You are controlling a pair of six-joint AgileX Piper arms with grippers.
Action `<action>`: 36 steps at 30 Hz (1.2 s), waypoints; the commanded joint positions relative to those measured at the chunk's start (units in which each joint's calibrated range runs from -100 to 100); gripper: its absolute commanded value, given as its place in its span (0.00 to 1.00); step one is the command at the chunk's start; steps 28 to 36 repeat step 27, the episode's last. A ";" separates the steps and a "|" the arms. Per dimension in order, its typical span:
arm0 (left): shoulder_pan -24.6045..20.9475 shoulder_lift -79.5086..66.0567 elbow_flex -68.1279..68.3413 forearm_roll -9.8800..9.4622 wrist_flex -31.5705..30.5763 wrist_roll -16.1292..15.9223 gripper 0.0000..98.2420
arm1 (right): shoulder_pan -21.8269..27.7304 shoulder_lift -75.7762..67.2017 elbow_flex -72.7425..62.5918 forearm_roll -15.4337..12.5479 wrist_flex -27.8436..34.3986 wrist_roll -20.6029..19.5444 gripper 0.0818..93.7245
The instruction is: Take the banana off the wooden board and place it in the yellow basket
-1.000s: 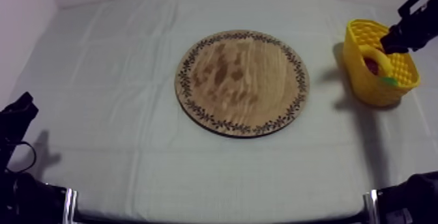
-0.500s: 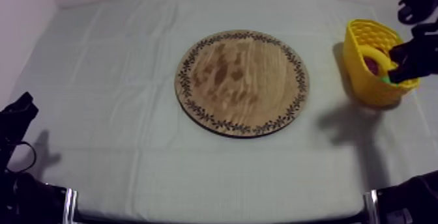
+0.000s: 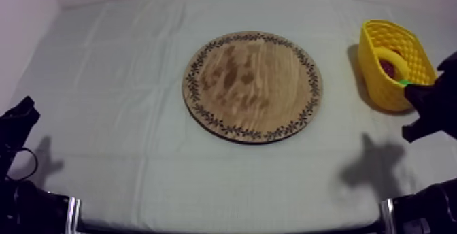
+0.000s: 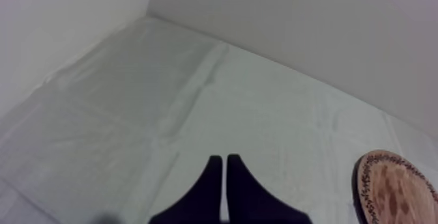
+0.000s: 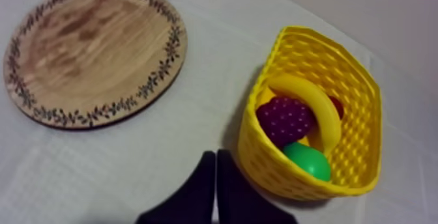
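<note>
Shifted since a second ago: right arm (image 3: 434,102), off the basket (image 3: 381,27) and down toward the near right edge of the table (image 3: 136,60). Top view: found banana (image 3: 396,58) already lying inside the basket, board (image 3: 251,86) bare of fruit, left arm (image 3: 17,124) parked low at left. Left wrist: saw left gripper (image 4: 223,158) with fingers pressed together, holding nothing, board edge ahead. Right wrist: saw right gripper (image 5: 216,154) likewise closed and empty, just beside the basket wall; banana draped over grapes (image 5: 283,119) and a green fruit (image 5: 309,161). Judged the task done. Risk noted: clipping the basket wall on retreat at that closeness, tipping it and spilling the fruit.
</note>
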 commanded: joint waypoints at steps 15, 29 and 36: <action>0.01 0.00 0.03 0.03 0.02 -0.01 0.00 | -4.91 -20.28 11.11 9.82 0.42 -15.19 0.00; 0.01 0.00 0.03 0.03 0.02 0.00 0.00 | -7.05 -21.20 11.77 10.69 -0.17 -7.65 0.00; 0.01 0.00 0.03 0.03 0.02 0.00 0.00 | -7.05 -21.20 11.77 10.69 -0.17 -7.65 0.00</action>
